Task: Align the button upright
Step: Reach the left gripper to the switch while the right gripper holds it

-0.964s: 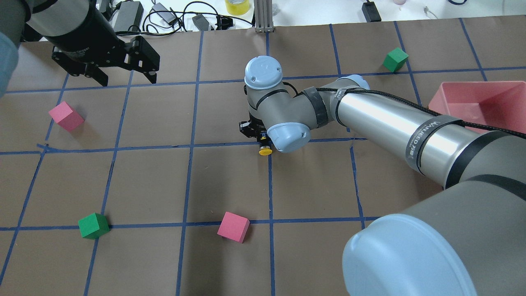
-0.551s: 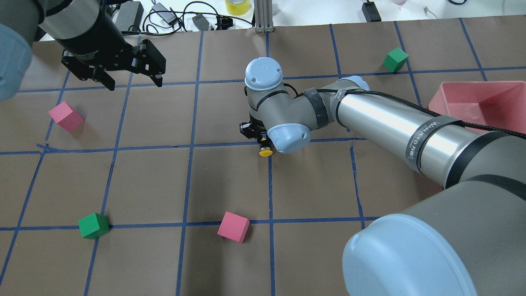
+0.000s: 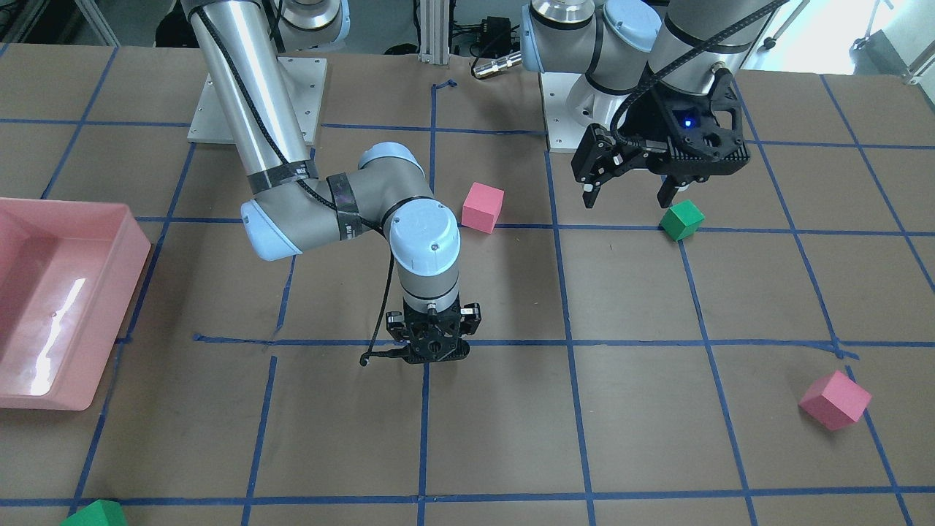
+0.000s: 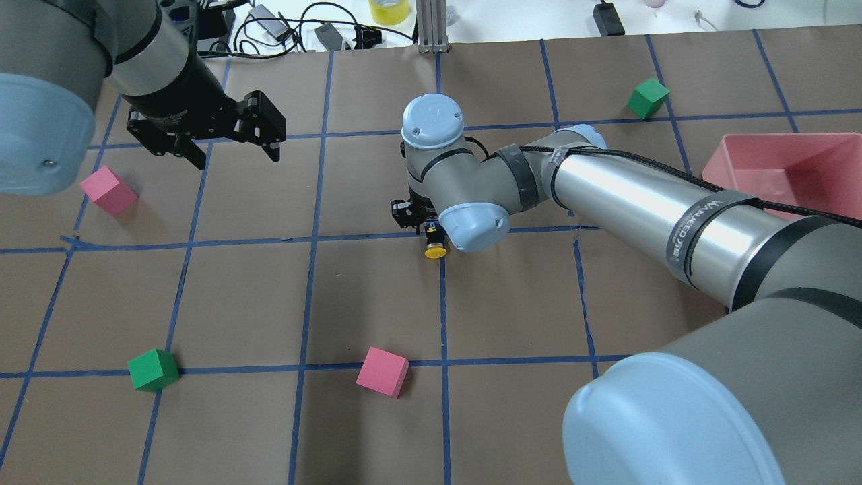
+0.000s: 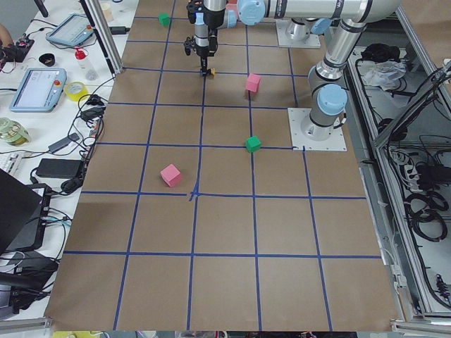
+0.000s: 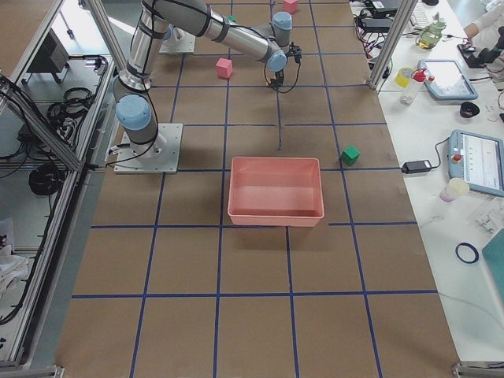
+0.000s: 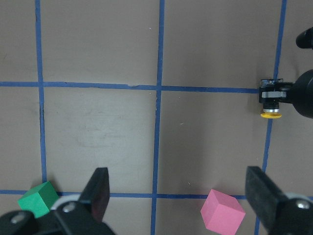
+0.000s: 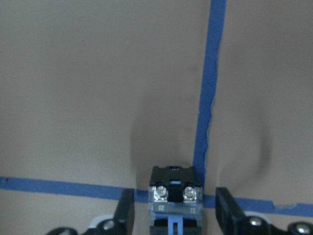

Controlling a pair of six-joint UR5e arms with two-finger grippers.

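Front camera, right gripper (image 3: 431,356): pointing straight down at frame centre, hiding the button.
Front camera, left gripper (image 3: 627,196): hanging spread wide at upper right, near a green cube (image 3: 681,220), holding nothing.
Overhead, button (image 4: 436,250): lying on its side at frame centre, yellow cap pointing toward the frame's bottom.
Left wrist camera, button: showing at the right edge, cap edge-on.
Right wrist camera, fingers (image 8: 126,211): standing spread on either side of the grey body at bottom centre, gaps showing, pinching nothing.
Handling: probably light, rigid, smooth plastic, liable to skid or flip. Taking it across the blocky body's flat sides looks best, not by the round cap.
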